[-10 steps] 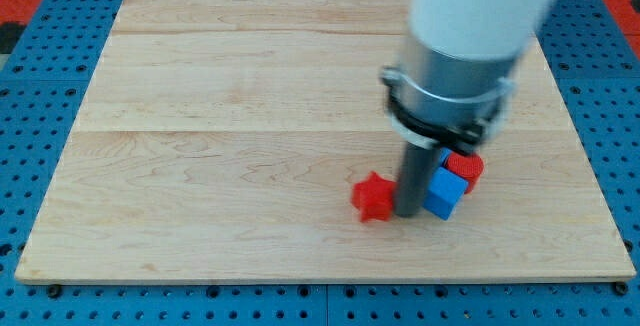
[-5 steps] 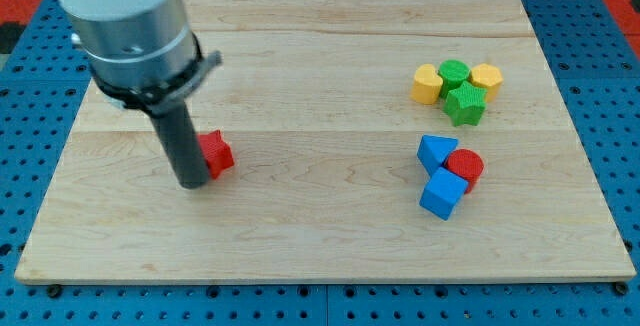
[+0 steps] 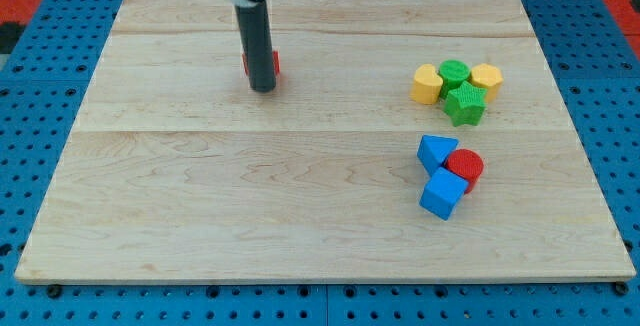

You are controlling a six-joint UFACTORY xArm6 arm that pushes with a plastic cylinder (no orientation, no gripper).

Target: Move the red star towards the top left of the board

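The red star point(image 3: 274, 64) lies in the upper middle-left of the wooden board point(image 3: 200, 196), mostly hidden behind my rod. Only small red edges show on either side of the rod. My tip point(image 3: 262, 88) rests on the board right at the star's near side, touching it or nearly so.
At the view's right sit a yellow block point(image 3: 426, 84), a green cylinder point(image 3: 454, 71), another yellow block point(image 3: 486, 77) and a green star point(image 3: 465, 104). Below them lie a blue triangle point(image 3: 434, 152), a red cylinder point(image 3: 465, 167) and a blue cube point(image 3: 442, 195).
The star has gone from the board's lower middle to the left, then up and right to the upper middle-left. My rod moved with it.
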